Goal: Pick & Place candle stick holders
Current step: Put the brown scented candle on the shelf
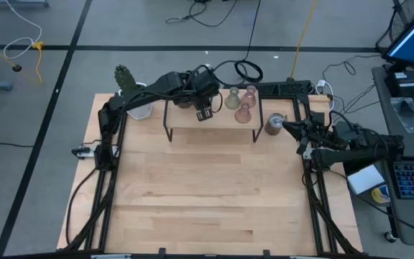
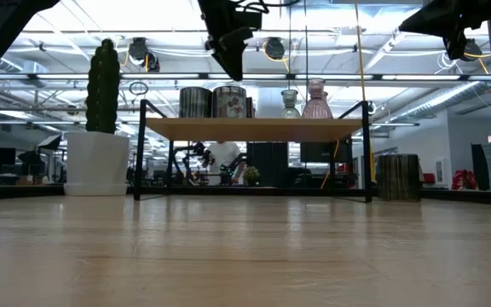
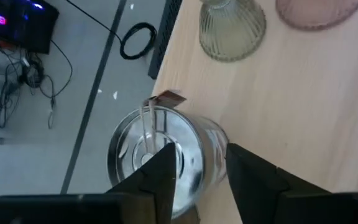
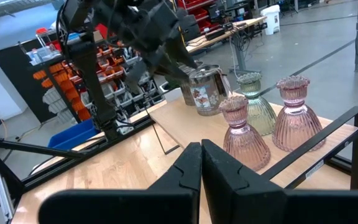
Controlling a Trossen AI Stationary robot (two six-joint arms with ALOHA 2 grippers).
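Observation:
A small wooden shelf on black legs stands at the table's far side. Two silver cups, the olive-green holder and two pink holders stand on it on their bases. My left gripper is open just above one silver cup, with one finger over its hollow and one outside its wall. The low view shows its tips a little above the rim. A third silver cup stands on the table right of the shelf. My right gripper is shut and empty, raised beside that cup.
A white pot with a green cactus stands at the table's far left, next to the shelf. The table's middle and near part is bare wood. Black frame rails run along the left and right edges.

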